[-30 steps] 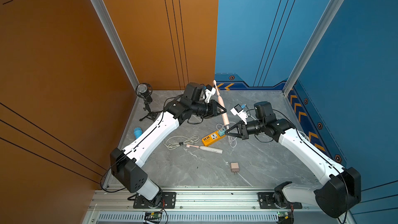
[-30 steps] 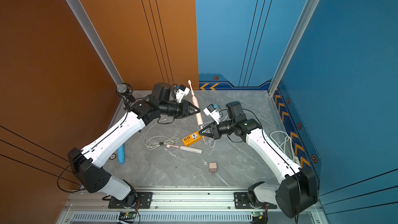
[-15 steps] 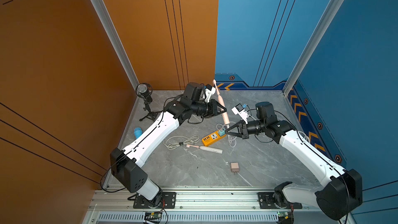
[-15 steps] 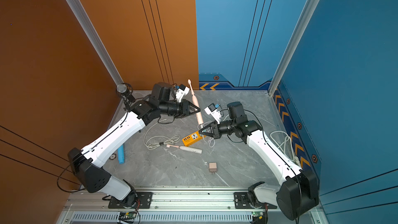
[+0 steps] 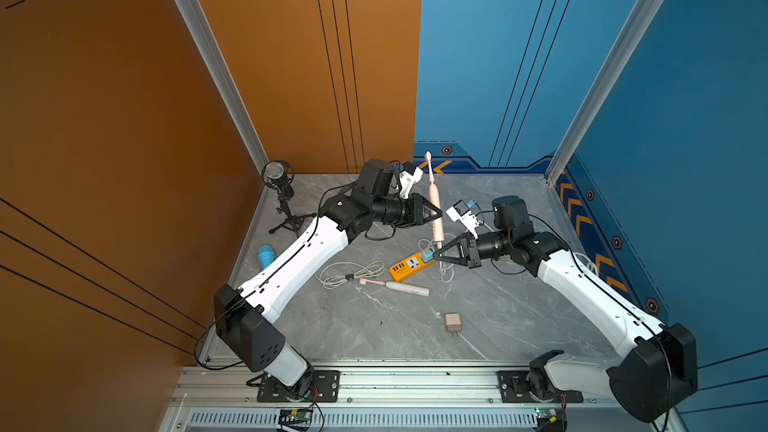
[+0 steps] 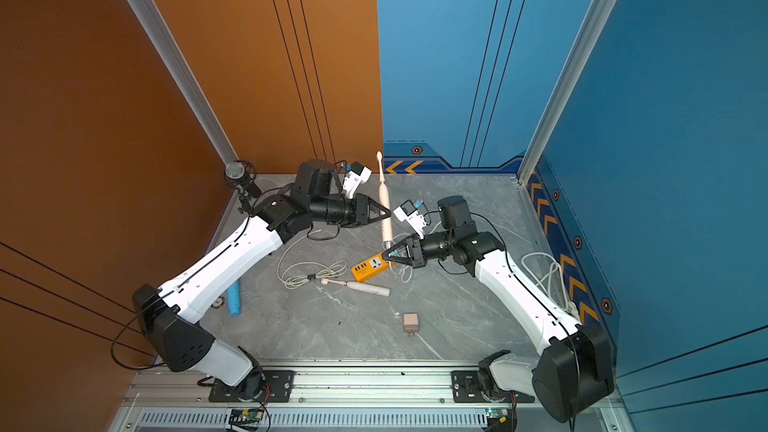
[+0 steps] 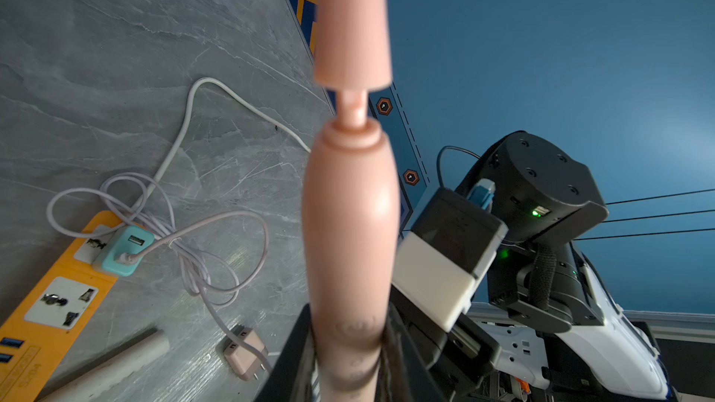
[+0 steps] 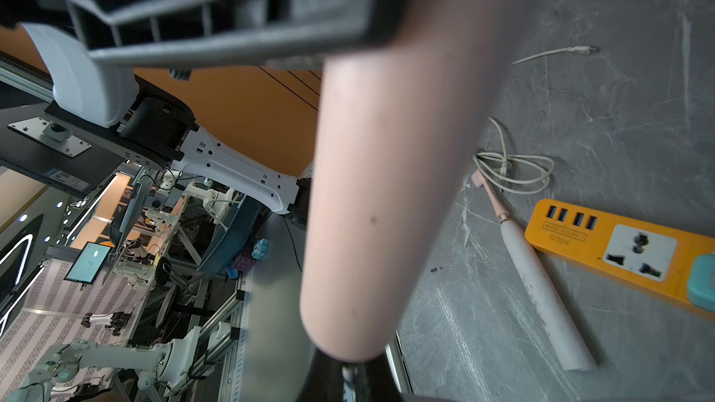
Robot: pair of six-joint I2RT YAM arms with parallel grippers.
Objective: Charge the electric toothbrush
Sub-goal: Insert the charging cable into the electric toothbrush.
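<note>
1. Toothbrush [image 5: 433,195], the pink one, is up in the air over the grey table [image 5: 374,338]. It stands almost straight, with the brush end up.
2. Far to the left, a black microphone [image 5: 274,170] stands on its little stand in the corner. A blue tube [image 6: 233,299] lies on the table beside the left arm.
3. The left gripper [image 5: 437,215] holds the pink toothbrush around its handle. Its fingers are closed partway and squeeze the handle from both sides.
4. Lower down, a bundle of grey cable [image 5: 349,274] lies on the table. A white toothbrush [image 5: 405,288] lies flat just beside it.
5. Next comes the orange power strip [image 5: 409,265], close to the white toothbrush. A teal charger [image 7: 124,251] is plugged into its end. A thin pale cord [image 7: 216,226] loops out of the charger.
6. The right gripper [image 5: 435,256] sits just under the bottom of the pink toothbrush and close to the teal charger. Its fingers are pressed tight together. In the right wrist view a small pale bit shows at their tips, but it is too blurry to tell what it is.
7. A small pink plug [image 5: 453,322] lies alone nearer the front of the table. A thick white cable [image 6: 544,276] lies by the right wall.
</note>
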